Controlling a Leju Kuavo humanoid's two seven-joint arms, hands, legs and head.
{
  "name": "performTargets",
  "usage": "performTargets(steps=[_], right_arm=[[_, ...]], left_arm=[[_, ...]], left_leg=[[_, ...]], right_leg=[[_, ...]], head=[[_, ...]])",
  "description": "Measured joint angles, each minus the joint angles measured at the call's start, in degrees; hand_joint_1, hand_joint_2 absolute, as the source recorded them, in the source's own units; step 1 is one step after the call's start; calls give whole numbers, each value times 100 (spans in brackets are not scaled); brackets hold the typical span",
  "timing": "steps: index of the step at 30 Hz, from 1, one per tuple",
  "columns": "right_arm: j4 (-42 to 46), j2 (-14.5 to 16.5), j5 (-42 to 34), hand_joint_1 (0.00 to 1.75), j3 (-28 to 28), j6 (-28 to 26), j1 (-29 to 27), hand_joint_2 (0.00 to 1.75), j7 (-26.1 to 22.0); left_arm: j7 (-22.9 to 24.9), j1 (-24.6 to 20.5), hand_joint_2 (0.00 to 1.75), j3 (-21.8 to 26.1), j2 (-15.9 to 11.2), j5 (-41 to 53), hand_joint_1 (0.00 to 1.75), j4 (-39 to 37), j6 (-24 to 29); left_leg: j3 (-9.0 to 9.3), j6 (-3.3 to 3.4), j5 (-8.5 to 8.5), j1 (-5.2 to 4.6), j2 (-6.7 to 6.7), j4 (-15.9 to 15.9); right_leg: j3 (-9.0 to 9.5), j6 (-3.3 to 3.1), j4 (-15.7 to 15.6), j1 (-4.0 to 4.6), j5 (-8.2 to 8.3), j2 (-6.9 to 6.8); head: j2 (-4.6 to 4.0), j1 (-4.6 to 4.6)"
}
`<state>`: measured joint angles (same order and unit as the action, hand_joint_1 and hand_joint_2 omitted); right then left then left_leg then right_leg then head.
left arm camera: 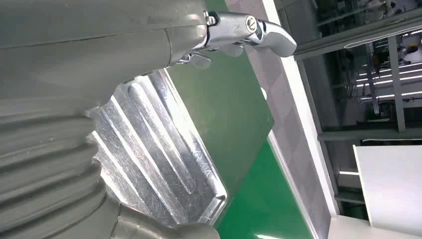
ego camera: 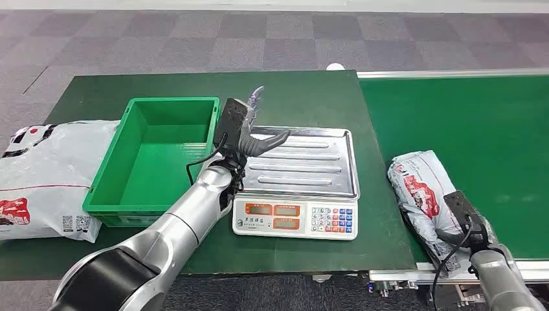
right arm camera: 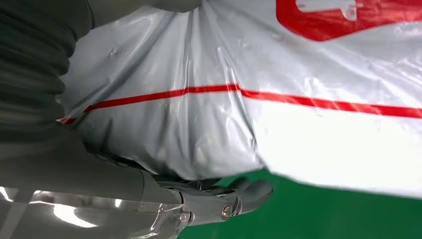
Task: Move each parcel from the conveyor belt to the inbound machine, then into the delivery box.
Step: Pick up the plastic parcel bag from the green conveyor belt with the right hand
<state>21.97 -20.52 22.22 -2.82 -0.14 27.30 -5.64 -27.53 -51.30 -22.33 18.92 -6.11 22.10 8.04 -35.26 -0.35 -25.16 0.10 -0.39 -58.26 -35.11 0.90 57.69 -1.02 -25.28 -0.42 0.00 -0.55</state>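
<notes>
A grey plastic-wrapped parcel (ego camera: 419, 184) with red print lies at the near left edge of the green conveyor belt (ego camera: 453, 110). My right hand (ego camera: 463, 214) rests against its near end. In the right wrist view the parcel (right arm camera: 249, 99) sits against my right hand (right arm camera: 99, 184), with the fingers under it and the thumb on top. My left hand (ego camera: 246, 129) hovers over the left edge of the inbound machine, a scale with a steel tray (ego camera: 304, 162), fingers spread and holding nothing. The left wrist view shows the ribbed steel tray (left arm camera: 159, 149) beneath my left hand (left arm camera: 74, 74).
A green delivery box (ego camera: 171, 101) stands left of the scale on the green table (ego camera: 304, 97). Another large grey parcel (ego camera: 45, 175) lies at the table's left end beside the box. The scale's keypad (ego camera: 330, 219) faces me. Grey carpet lies beyond.
</notes>
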Motion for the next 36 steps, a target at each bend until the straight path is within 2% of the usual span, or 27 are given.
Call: performTargets(steps=[5,9,10,13,14,22,36], right_arm=[[0,2,-87,0,-264,217,-29,175,-69],[0,-16,-186,0,-431,1101,-32,175,-296],[0,-23,-110,10,-449,1234,-33,175,-316],[4,-4,293,140,-446,1139,-30,175,-267],[14,16,419,175,-434,1051,-29,175,-238],[244,205,783,175,-371,786,-28,175,-243],[377,232,1141,175,-149,1015,9,175,-326]], left_arm=[[-30,37,175,62,-22,14,0,31,-5],[-117,45,175,117,-49,89,0,44,-58],[-134,47,175,145,-60,113,0,47,-71],[-153,67,175,223,-87,184,0,66,-86],[-154,76,175,245,-92,202,0,76,-93],[-154,138,175,384,-123,302,0,142,-143],[-150,151,175,481,-133,390,0,144,-241]], left_leg=[[0,0,1,0,0,-1],[5,-1,-2,2,11,-1],[8,-1,-6,2,21,-2],[28,0,-16,3,41,-2],[34,0,-17,5,43,-2],[51,4,-21,8,46,-2],[53,4,-23,8,47,-2]], right_leg=[[3,0,0,1,0,-1],[5,0,0,2,1,12],[6,1,0,2,2,21],[19,1,-3,6,3,41],[26,1,-4,8,3,43],[42,1,-5,9,5,44],[43,2,-5,8,4,45]], head=[[0,-1],[0,-2],[0,-2],[0,-1],[0,-1],[0,-2],[0,-2]])
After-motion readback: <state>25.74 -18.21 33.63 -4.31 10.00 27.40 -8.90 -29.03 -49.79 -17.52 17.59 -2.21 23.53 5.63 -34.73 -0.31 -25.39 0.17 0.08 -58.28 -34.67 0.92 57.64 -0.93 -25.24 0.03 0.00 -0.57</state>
